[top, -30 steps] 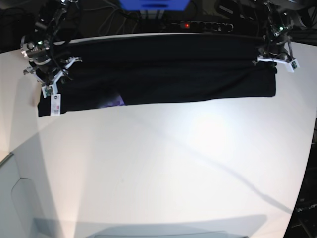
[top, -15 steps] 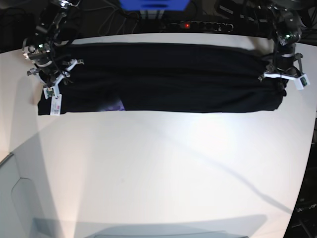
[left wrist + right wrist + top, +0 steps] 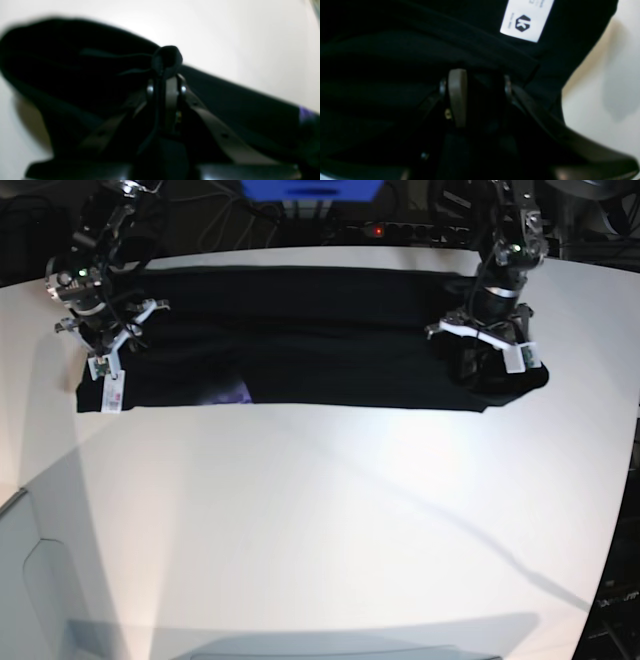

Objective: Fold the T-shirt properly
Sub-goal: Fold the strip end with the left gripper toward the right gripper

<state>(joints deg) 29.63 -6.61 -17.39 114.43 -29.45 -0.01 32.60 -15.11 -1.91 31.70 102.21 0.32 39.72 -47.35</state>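
The black T-shirt [image 3: 300, 330] lies as a long folded band across the far side of the white table [image 3: 320, 510]. Its right end is bunched up and lifted under my left gripper [image 3: 487, 340]. In the left wrist view that gripper [image 3: 165, 82] is shut on a pinched fold of the black cloth [image 3: 166, 58]. My right gripper [image 3: 103, 350] rests on the shirt's left end. In the right wrist view its fingertips [image 3: 480, 75] are buried in a thick fold of the T-shirt [image 3: 382, 50], below a white tag [image 3: 526, 22].
A purple patch [image 3: 235, 388] shows at the shirt's near hem. Behind the table stand a power strip with a red light [image 3: 400, 230] and a blue box [image 3: 310, 188]. The table's rounded edge [image 3: 625, 480] runs down the right.
My left gripper has carried the shirt's right end leftward and a little nearer, so the band is shorter and bunched there. The right arm has stayed put.
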